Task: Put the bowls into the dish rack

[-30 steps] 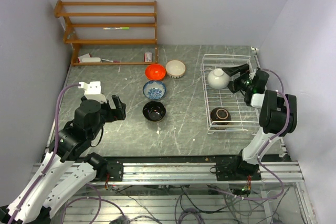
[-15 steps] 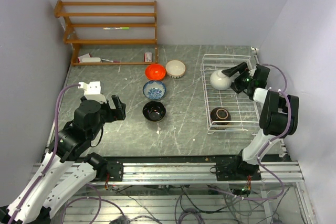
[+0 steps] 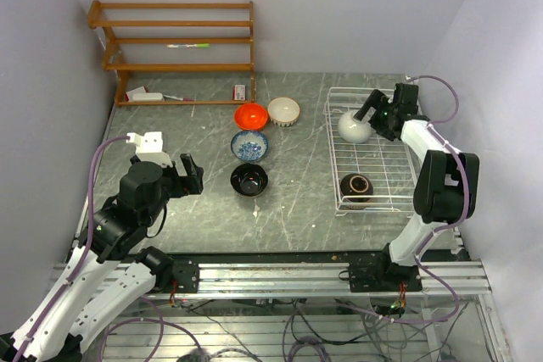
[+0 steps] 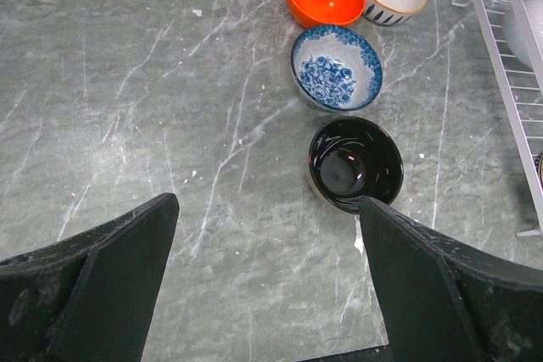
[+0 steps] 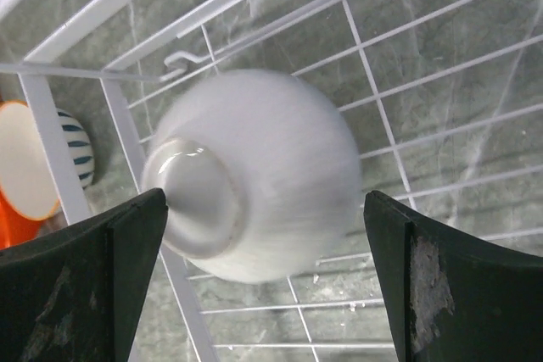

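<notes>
The white bowl [image 3: 354,127] lies tipped, foot up, in the far left part of the white wire dish rack [image 3: 333,158]. The brown bowl [image 3: 356,186] sits at the rack's near end. My right gripper [image 3: 374,113] is open just right of the white bowl. In the right wrist view the bowl [image 5: 263,171] is blurred, beyond my spread jaws [image 5: 265,209]. The orange [image 3: 250,115], cream [image 3: 283,111], blue-and-white [image 3: 249,146] and black [image 3: 249,180] bowls stand on the table. My left gripper [image 3: 191,174] is open and empty, left of the black bowl [image 4: 355,163].
A brown wooden shelf unit [image 3: 178,40] stands at the far left with small items on its bottom shelf. Walls close in left, right and behind. The rack's left rim [image 4: 517,57] shows in the left wrist view, its wires [image 5: 59,69] in the right wrist view.
My right gripper has moved from the bowl's right side toward the rack's far edge, with its jaws off the bowl. The white bowl stays in the rack. The left arm has not moved.
</notes>
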Controlling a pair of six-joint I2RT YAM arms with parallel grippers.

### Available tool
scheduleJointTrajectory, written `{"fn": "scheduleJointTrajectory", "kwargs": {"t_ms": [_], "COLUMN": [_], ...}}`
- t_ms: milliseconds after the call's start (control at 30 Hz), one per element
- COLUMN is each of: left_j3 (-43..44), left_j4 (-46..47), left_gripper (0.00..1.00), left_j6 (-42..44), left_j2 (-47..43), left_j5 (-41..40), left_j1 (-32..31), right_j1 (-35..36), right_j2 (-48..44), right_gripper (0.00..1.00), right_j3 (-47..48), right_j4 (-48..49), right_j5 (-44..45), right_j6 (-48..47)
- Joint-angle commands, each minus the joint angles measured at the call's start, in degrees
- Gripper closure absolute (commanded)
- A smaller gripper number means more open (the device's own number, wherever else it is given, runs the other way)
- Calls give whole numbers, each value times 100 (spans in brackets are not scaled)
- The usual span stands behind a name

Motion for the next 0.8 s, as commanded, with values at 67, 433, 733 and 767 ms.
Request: {"fn": "scheduleJointTrajectory", "kwargs": {"t_ms": [67,433,733,767], "left_j3": [-34,-42,-58,-52], "left_j4": [137,148,156,149], "left_gripper": [1,1,1,1], "left_j6": [10,16,6,2], "left_j2": [-4,-13,-110,-94], "left_j5": [113,143,127,122], "left_j1": [-47,-47,-47,-47], "right_j1": [206,474,877,949], "right_j2": [-512,-978,-13,63], "right_gripper": [0,0,0,0], "right_j3": [177,670,1386,1399], "right_j4": [-797,-994,-1206,-1167], "right_j5": [1036,998,1113,1195], "right_j6": [-495,-846,-1043,-1056]}}
